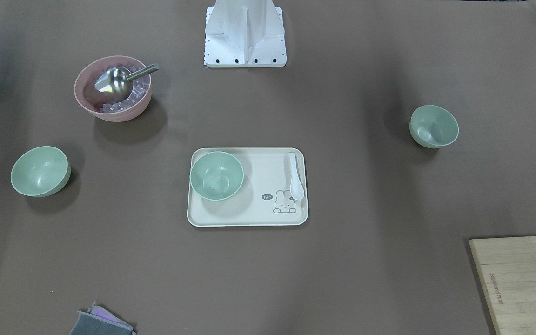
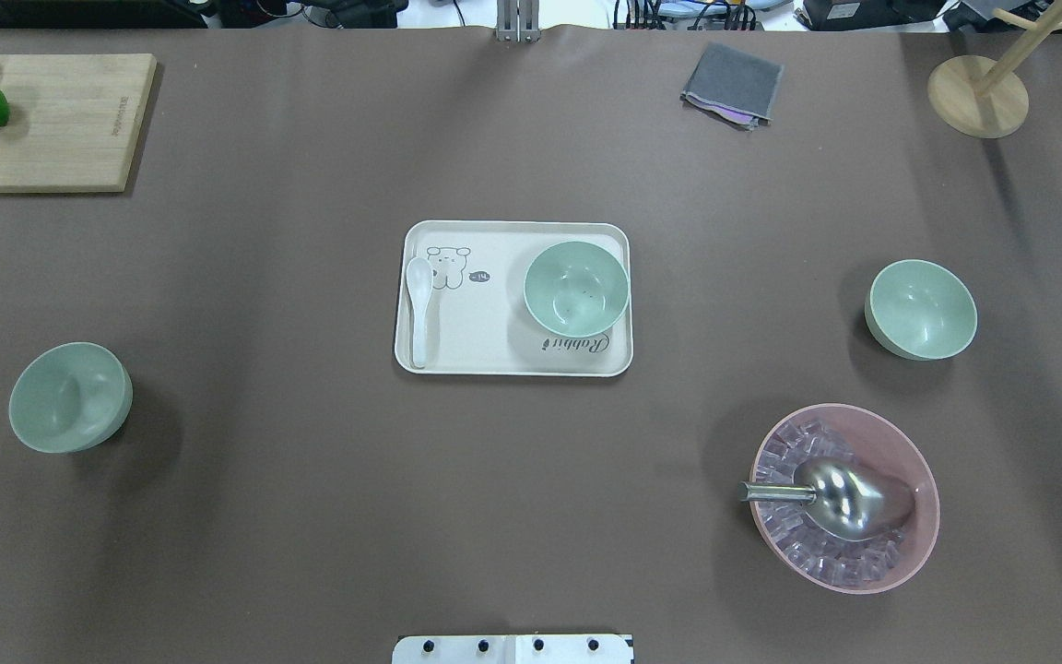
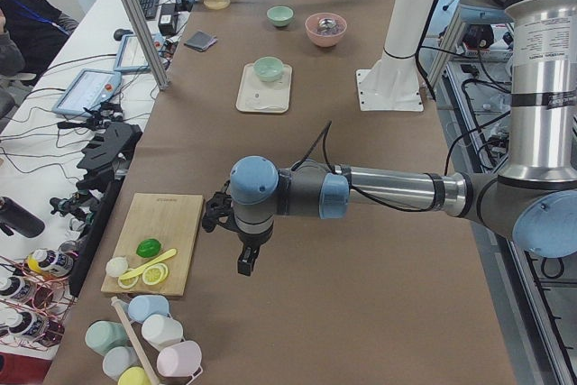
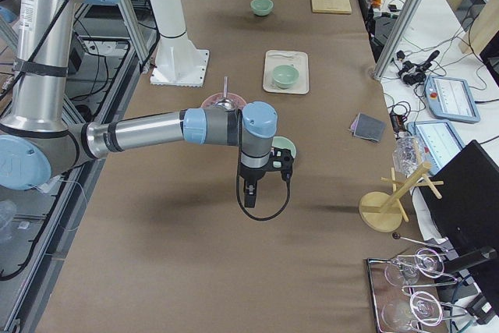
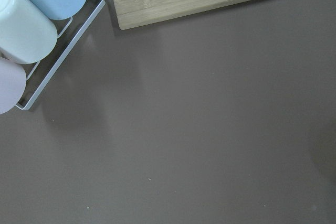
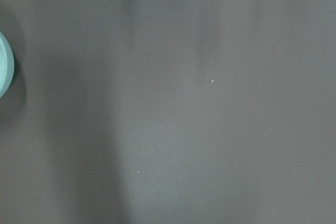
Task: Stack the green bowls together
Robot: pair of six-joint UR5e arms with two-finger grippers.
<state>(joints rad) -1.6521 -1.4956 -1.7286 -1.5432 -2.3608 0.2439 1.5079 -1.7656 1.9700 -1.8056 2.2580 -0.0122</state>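
Nearest, right of the tray (image 2: 485,323), a pink bowl (image 2: 926,516) of ice; left green bowl (image 2: 70,397) well left of the tray, right green bowl (image 2: 921,309) well right, middle green bowl (image 2: 576,289) on it — unstacked; left gripper (image 3: 245,261), right gripper (image 4: 248,196) hover farther out — jaws' state I cannot tell.

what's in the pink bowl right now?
A metal scoop rests on clear cubes in the pink bowl, handle poking over the rim. The scoop covers the middle, so whatever lies under it, and the bowl's bottom, cannot be seen.
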